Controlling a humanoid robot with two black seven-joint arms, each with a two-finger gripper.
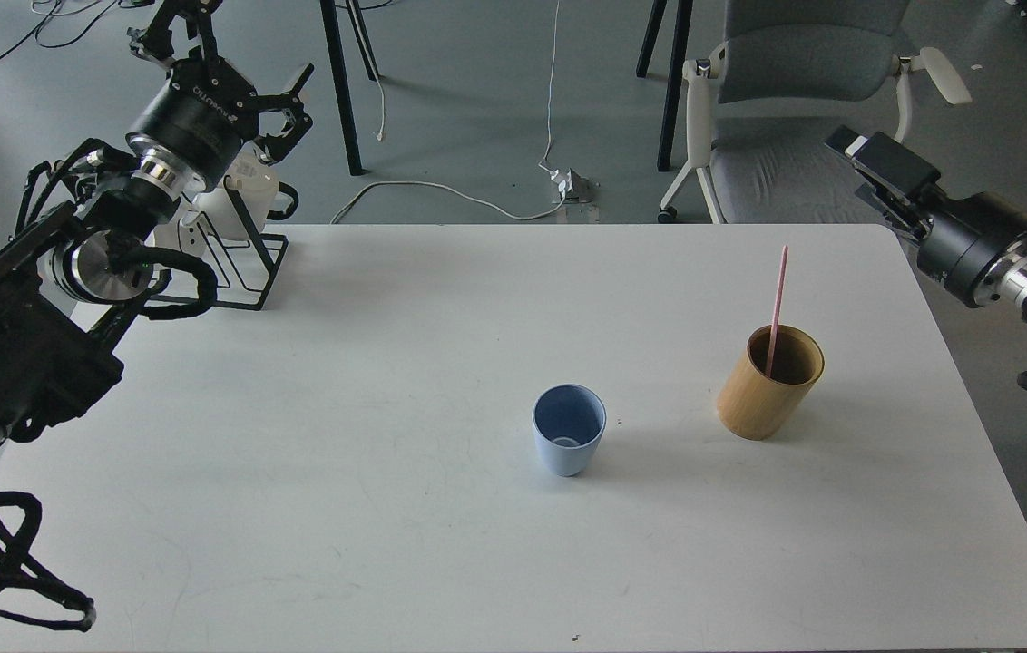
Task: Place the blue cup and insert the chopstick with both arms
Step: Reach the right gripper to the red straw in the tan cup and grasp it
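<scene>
The cup (569, 442) stands empty, well clear of both claws; left claw (282, 109) spread, right claw (863, 154) unreadable. Pulling the chopstick (777, 310) risks toppling its holder (769, 382).

The blue cup (569, 442) is a small, light-blue, handleless tapered cup with a darker blue inside; it stands upright and empty, mouth up, on the white tabletop (386, 508), a little way from the tan bamboo holder (768, 382), on that holder's left and slightly nearer the camera, the two clearly apart. The chopstick (778, 307) is a single long, thin, pink straight stick standing nearly upright inside the tan bamboo holder, its lower end down in the dark interior and most of its length rising well above the holder's rim.
</scene>
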